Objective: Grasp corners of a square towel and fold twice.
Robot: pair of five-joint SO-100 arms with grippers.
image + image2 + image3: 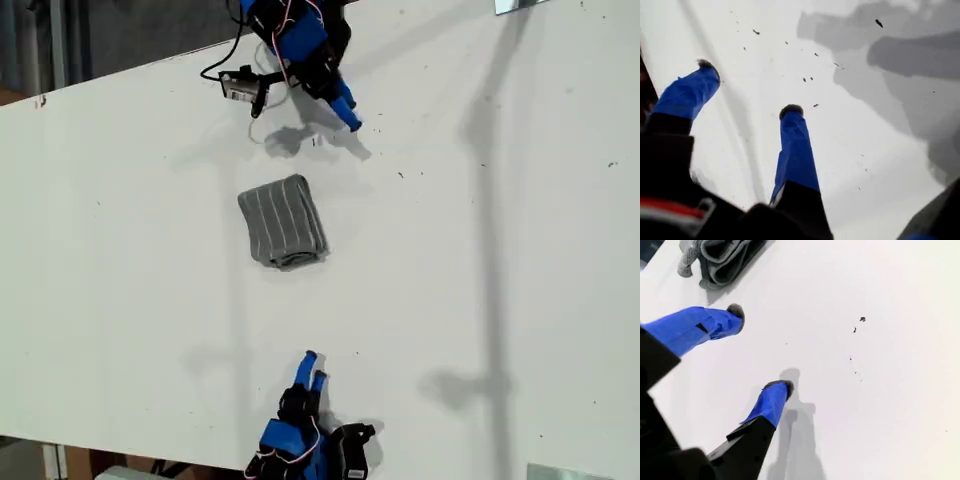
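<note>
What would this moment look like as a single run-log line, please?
towel: folded, on table | first gripper: open, empty | second gripper: open, empty, apart from towel | fold: looks done

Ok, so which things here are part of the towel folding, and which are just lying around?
For the job:
towel, already folded into a small bundle
open tool of my first gripper
open tool of my second gripper

Just there:
white table
dark specks
metal plate
</note>
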